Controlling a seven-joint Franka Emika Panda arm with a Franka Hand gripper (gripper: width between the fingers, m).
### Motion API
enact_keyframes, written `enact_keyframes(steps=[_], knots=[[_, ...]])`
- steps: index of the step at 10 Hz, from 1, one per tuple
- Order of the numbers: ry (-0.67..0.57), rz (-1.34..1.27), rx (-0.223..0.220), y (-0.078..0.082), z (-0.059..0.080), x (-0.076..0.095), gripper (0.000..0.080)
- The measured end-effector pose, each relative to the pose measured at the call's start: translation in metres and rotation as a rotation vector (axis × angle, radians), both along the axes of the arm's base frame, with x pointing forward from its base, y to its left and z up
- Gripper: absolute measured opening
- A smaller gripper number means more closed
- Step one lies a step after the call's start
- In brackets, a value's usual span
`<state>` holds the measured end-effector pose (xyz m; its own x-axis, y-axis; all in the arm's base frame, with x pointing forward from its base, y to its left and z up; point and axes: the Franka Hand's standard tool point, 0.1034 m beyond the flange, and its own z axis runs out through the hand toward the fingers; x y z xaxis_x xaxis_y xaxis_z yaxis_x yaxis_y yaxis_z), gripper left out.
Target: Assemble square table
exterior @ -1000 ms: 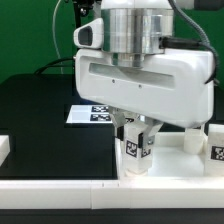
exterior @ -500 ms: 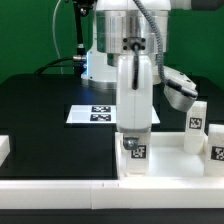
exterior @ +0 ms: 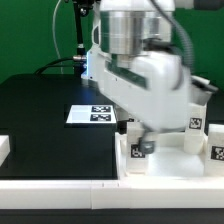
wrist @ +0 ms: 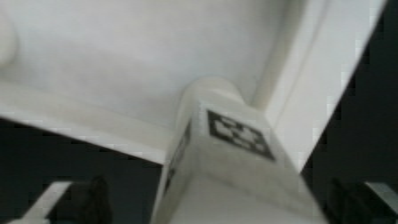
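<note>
Hand [exterior: 141, 140] spread wide around a leg [exterior: 141, 149] standing upright in a corner of the top [exterior: 170, 163], near the desk's [exterior: 40, 120] front edge. Risk: if the leg is only loosely seated, a lifting finger could brush it and topple it. Wrist view alone shows both fingertips [wrist: 63, 202] clear of the leg — the exterior view hides that gap.

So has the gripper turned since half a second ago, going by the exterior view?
Yes. The gripper has rotated about the upright leg; its body now swings toward the exterior view's right, while the marker board stays put.
</note>
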<state>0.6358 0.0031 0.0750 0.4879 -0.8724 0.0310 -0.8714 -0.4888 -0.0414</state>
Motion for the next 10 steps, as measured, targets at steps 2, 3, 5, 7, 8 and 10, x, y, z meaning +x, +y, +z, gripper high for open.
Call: enact_keyframes(steps=[2, 3, 5, 7, 8, 10], knots=[[-0.009, 0.095, -0.007, 0.0091, 0.002, -0.0014, 0.0641], [-0.007, 0.16, -0.011, 0.0075, 0.0014, -0.0017, 0.0648], [-0.007, 0.317, -0.028, 0.0068, 0.0017, -0.0011, 0.0649], [-0.026, 0.642, -0.088, 0.0034, 0.0042, 0.0044, 0.0649], [-0.04, 0.663, -0.099, 0.0027, 0.0032, 0.0047, 0.0649], [-0.041, 0.627, -0.096, 0.0026, 0.0028, 0.0047, 0.0525]])
